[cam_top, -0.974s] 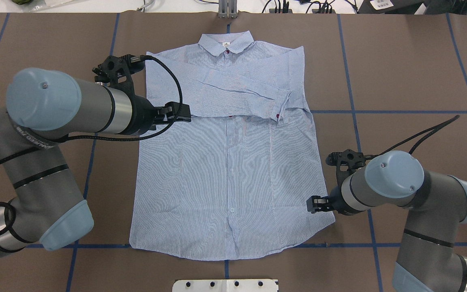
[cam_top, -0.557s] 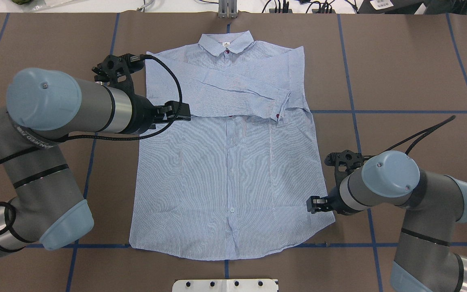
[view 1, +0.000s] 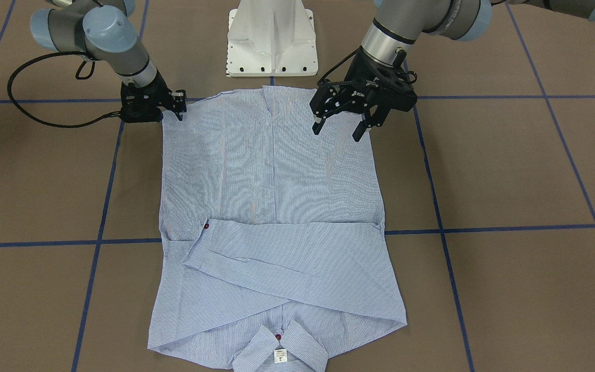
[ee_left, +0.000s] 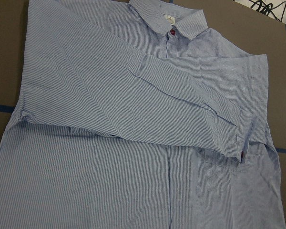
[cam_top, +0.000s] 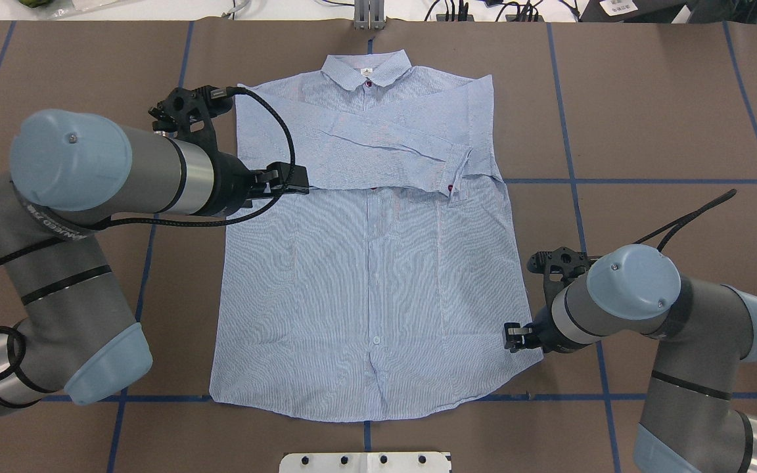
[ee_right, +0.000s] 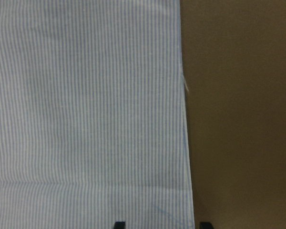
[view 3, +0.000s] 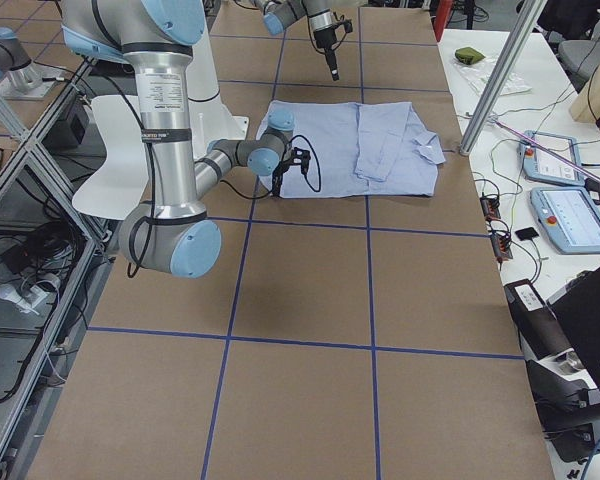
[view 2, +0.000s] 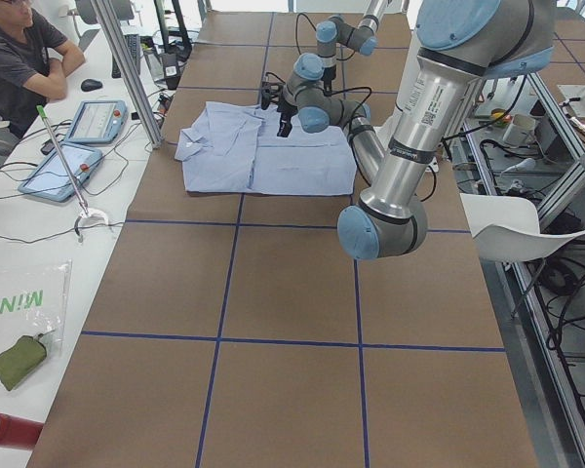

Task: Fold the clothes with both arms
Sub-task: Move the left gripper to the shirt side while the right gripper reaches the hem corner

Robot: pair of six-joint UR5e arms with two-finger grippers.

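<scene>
Sleeves lay folded across the shirt point(cam_top: 372, 282); the body was not yet folded. The left gripper point(view 1: 337, 134) hung with fingers spread, empty; the right gripper point(cam_top: 510, 337), fingers apart, straddled its edge.

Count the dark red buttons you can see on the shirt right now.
2. The collar button, and the cuff button on the sleeve folded across the chest. More may be hidden beneath the folded sleeves.

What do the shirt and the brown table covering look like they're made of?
The shirt: thin woven cloth, probably cotton or a blend; matte, fine blue-white stripes, soft creases. The table covering: looks like matte brown paper or card, flat, crossed by blue tape lines; cannot be sure.
</scene>
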